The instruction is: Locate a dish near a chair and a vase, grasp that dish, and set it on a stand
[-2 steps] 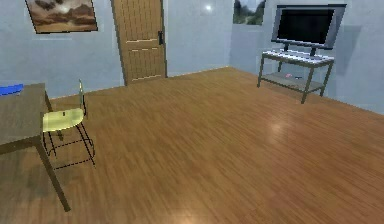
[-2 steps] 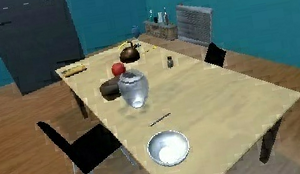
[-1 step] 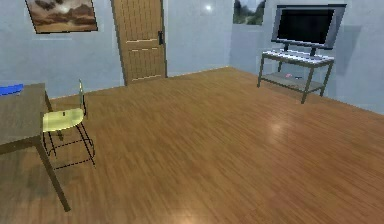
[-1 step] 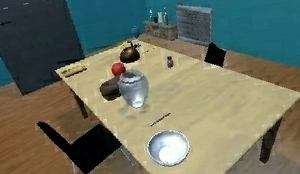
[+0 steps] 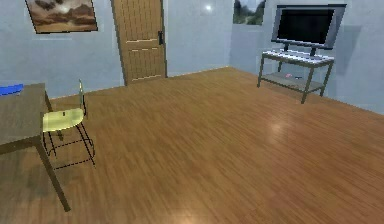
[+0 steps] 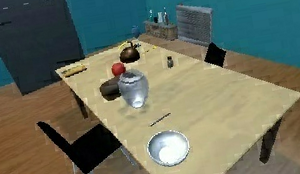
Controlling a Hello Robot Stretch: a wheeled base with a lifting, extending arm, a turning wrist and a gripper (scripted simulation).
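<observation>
A round pale metal dish [image 6: 168, 148] lies on the light wooden table [image 6: 232, 102] near its front edge. Behind it stands a clear glass vase [image 6: 133, 88]. A black chair [image 6: 82, 147] is pulled up at the table's left side, close to the dish. A grey stand [image 5: 295, 62] with a television [image 5: 307, 26] on it is against the wall at the forward view's right.
A dark bowl [image 6: 111, 88], a red round thing [image 6: 118, 69] and a dark kettle [image 6: 130, 52] sit farther back on the table. A second black chair [image 6: 214, 54] is at its far side. A yellow chair [image 5: 65, 122], another table [image 5: 20, 115] and a wooden door [image 5: 140, 38] show ahead across open wood floor.
</observation>
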